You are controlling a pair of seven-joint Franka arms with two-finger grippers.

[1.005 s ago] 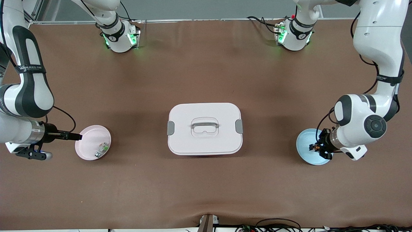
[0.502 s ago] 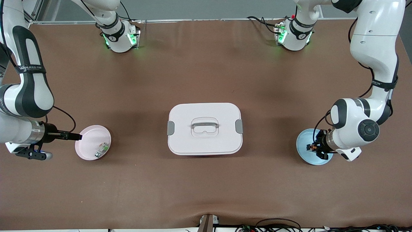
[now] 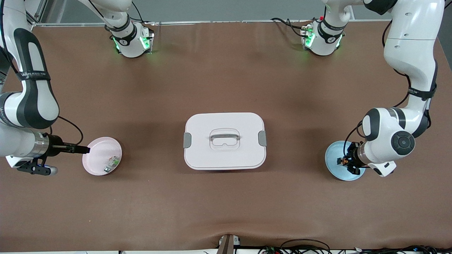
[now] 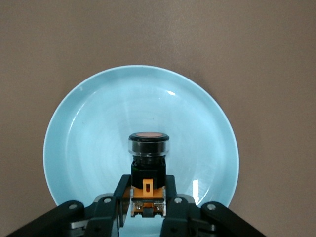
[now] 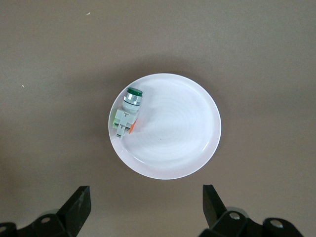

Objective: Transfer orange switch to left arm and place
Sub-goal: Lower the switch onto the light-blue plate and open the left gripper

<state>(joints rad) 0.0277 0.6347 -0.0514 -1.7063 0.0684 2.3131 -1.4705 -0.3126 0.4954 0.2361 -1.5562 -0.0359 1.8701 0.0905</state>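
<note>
Holding the orange switch [image 4: 148,163] over the blue plate [image 3: 333,155], your left gripper [image 4: 146,202] had its fingers closed on the black body.

Your right gripper [image 5: 145,207] waited, spread wide and empty, over the pink plate [image 3: 97,150] holding a green-and-white component [image 5: 128,111]; the box [image 3: 224,141] sat shut between the plates, at 9 o'clock from the blue one, bare table around it.

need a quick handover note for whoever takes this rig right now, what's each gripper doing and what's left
Left gripper: jaws shut on the orange switch, over the blue plate.
Right gripper: jaws open, waiting above the pink plate, which holds a green-and-white component.
The box sits lidded mid-table between the two plates.
Done: switch grasped.
Left: open the left gripper and leave it on the blue plate.
</note>
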